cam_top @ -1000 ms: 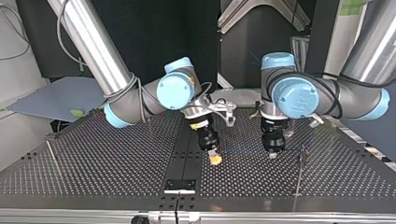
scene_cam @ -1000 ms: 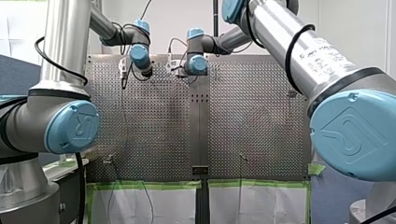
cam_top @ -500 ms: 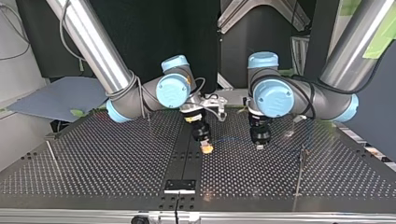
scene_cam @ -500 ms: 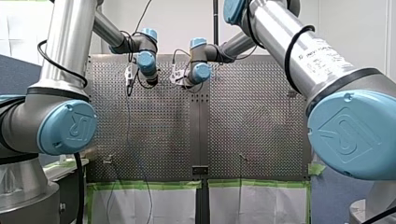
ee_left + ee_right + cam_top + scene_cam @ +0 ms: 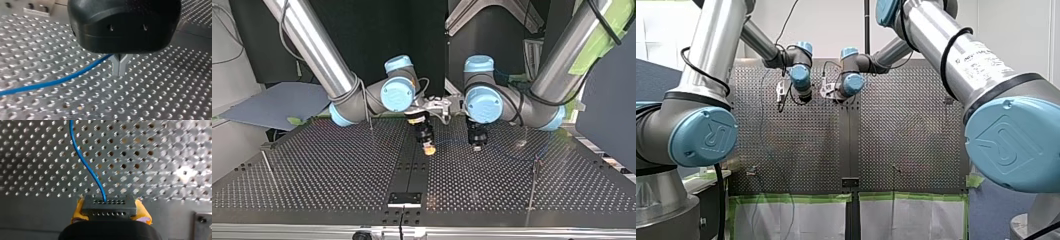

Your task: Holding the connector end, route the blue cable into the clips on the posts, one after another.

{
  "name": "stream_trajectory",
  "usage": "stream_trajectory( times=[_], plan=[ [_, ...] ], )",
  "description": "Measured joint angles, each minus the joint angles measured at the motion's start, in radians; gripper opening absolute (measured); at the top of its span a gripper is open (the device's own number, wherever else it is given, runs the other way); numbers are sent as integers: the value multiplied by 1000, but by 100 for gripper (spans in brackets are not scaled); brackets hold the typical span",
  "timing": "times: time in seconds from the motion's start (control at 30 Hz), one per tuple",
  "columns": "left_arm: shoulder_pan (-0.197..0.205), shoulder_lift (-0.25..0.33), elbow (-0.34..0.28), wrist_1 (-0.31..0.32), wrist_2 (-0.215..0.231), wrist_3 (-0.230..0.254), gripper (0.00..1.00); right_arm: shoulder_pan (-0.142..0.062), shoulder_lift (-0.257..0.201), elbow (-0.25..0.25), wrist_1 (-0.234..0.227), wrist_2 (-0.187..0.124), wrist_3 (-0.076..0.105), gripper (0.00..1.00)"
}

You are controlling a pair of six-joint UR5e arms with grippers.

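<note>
Blue cable runs between both grippers, low over the table. Right gripper holds the connector square so the lead exits straight ahead, with its yellow pads clamped on both sides. Left gripper looks to pinch the cable further along to steer slack. Its metal fingers are pressed together and the cable trails off at 8 o'clock. Top view: a post sits at its 4 o'clock. Can't tell if the cable is clipped there.

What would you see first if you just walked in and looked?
My right arm and my left arm, silver with blue joints, meet over the holed table. My right gripper pinches a dark connector between yellow pads, with a bright blue cable leading from it. My left gripper is shut on that cable.
</note>
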Motion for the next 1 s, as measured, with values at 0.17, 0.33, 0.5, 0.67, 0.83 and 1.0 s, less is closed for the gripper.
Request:
stream_trajectory(
  times=[0.17, 0.33, 0.5, 0.67, 0.83, 1.0],
  plan=[
    [-8, -8, -1, 10, -17, -5, 0, -1, 0, 32, -1, 27, 0, 0],
    [-14, -9, -6, 15, -20, -14, 0, -3, 1, 68, -3, 52, -1, 0],
    [-20, -9, -30, 39, -18, -19, 0, -4, 1, 90, -3, 62, -1, 0],
    [-30, -13, -42, 62, -18, -27, 0, -4, 2, 112, -6, 71, -2, 0],
    [-37, -21, -45, 66, -19, -29, 0, -5, 2, 144, -12, 78, -5, 0],
    [-68, -56, -46, 81, -35, -42, 0, -10, 3, 180, -23, 87, -11, 0]
  ],
)
